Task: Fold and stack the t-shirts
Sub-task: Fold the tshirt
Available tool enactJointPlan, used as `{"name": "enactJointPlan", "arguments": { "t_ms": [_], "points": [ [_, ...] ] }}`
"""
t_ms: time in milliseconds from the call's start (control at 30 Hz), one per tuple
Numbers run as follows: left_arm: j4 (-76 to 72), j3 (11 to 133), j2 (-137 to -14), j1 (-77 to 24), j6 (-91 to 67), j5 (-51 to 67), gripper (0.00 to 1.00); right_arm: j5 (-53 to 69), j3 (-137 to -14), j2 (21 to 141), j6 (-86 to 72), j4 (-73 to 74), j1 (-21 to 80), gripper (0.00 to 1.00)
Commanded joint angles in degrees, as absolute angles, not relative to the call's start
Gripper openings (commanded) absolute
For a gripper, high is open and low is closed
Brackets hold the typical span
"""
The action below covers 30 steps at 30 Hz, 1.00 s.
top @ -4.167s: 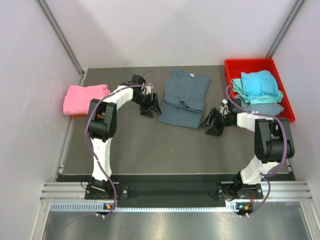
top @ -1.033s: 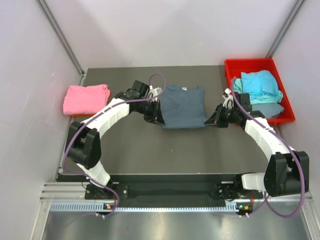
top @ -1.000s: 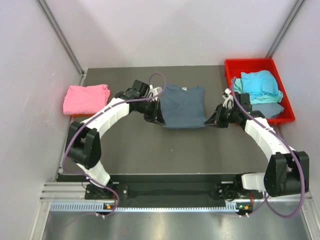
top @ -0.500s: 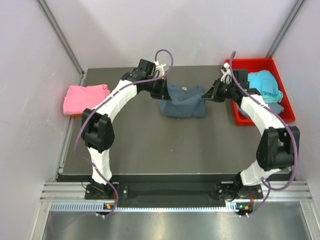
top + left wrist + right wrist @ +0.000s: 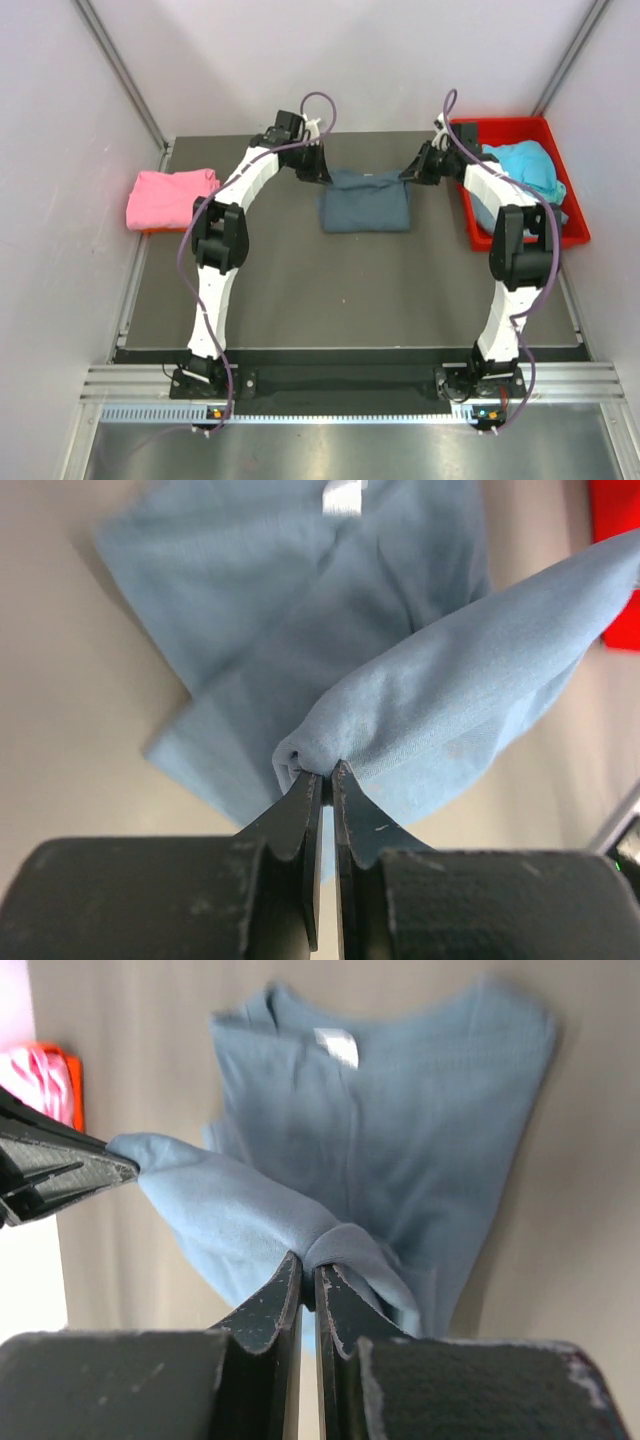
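I see left gripper, right gripper each clamped on grey shirt edge, lifted, left of bin.

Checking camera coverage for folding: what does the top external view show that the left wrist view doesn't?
Only the top external view shows the folded pink cloth t-shirt and the crumpled turquoise cloth t-shirt. Only the left wrist view shows, close up, the left pincer shut on a bunched fold. Both show the slate blue-grey cloth t-shirt and the red plastic bin.
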<state>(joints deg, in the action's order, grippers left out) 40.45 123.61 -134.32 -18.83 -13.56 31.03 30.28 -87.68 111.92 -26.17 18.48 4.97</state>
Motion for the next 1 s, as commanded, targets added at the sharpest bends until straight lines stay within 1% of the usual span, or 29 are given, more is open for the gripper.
{"name": "enactJointPlan", "arguments": {
  "t_ms": [0, 100, 333, 400, 433, 467, 500, 533, 567, 600, 633, 667, 700, 767, 800, 867, 900, 933, 967],
  "points": [
    [36.30, 131.65, -136.04, -17.67, -13.27, 31.11, 0.00, 28.83, -95.44, 114.68, -26.46, 13.36, 3.96, 0.00],
    [35.16, 136.65, -140.43, -17.23, -13.54, 30.94, 0.00, 28.21, -98.78, 118.11, -27.07, 12.48, 4.13, 0.00],
    [27.17, 140.62, -149.04, -17.05, -14.59, 27.16, 0.01, 27.86, -100.46, 126.11, -28.65, 5.82, 5.18, 0.00],
    [26.19, 141.67, -150.90, -17.58, -13.80, 24.36, 0.02, 27.16, -101.68, 128.57, -28.22, 5.19, 5.71, 0.00],
    [25.67, 142.38, -151.17, -17.67, -13.80, 23.30, 0.04, 26.98, -102.12, 129.19, -27.95, 4.75, 6.32, 0.00],
    [24.53, 142.56, -151.35, -17.75, -14.23, 22.16, 0.15, 26.98, -103.17, 129.55, -27.43, 4.66, 6.59, 0.04],
    [24.43, 143.25, -151.52, -17.75, -14.33, 19.80, 0.25, 26.98, -103.79, 129.99, -26.46, 4.92, 6.85, 0.11],
    [24.69, 143.87, -151.52, -17.75, -14.33, 18.12, 0.37, 26.90, -104.23, 129.82, -26.19, 5.01, 7.12, 0.24],
    [25.92, 144.66, -151.26, -17.75, -14.24, 16.89, 0.54, 25.42, -105.02, 129.29, -25.76, 5.44, 7.12, 0.66],
    [26.71, 145.80, -149.78, -17.67, -14.50, 13.74, 0.60, 23.49, -105.38, 127.46, -24.27, 6.32, 7.29, 0.78],
    [27.15, 145.98, -148.55, -17.58, -14.85, 12.23, 0.66, 21.73, -105.55, 126.22, -23.56, 7.98, 7.03, 0.86],
    [27.51, 146.07, -147.14, -17.58, -15.29, 11.17, 0.70, 19.97, -106.17, 124.99, -22.95, 8.78, 6.94, 0.91],
    [28.38, 145.90, -144.00, -17.58, -15.12, 10.03, 0.73, 19.78, -106.26, 122.54, -22.50, 9.40, 6.77, 0.91],
    [29.00, 145.38, -140.73, -17.40, -13.81, 8.27, 0.74, 21.52, -105.56, 119.90, -22.85, 9.76, 5.89, 0.91],
    [29.09, 143.98, -137.84, -17.23, -13.45, 8.26, 0.76, 22.06, -105.30, 117.62, -23.20, 9.84, 5.71, 0.91],
    [30.14, 142.57, -135.71, -15.92, -14.75, 10.45, 0.76, 24.24, -103.63, 114.98, -23.73, 10.11, 5.54, 0.88],
    [30.49, 140.47, -133.88, -15.47, -15.20, 12.20, 0.77, 25.13, -103.01, 114.27, -24.60, 10.28, 5.62, 0.87],
    [31.80, 138.88, -132.90, -14.95, -15.55, 15.78, 0.79, 25.75, -101.27, 113.65, -25.39, 10.11, 5.71, 0.85],
    [32.34, 137.04, -131.93, -14.07, -16.95, 17.04, 0.79, 26.88, -99.95, 113.12, -26.44, 9.93, 5.80, 0.82]
  ]
}}
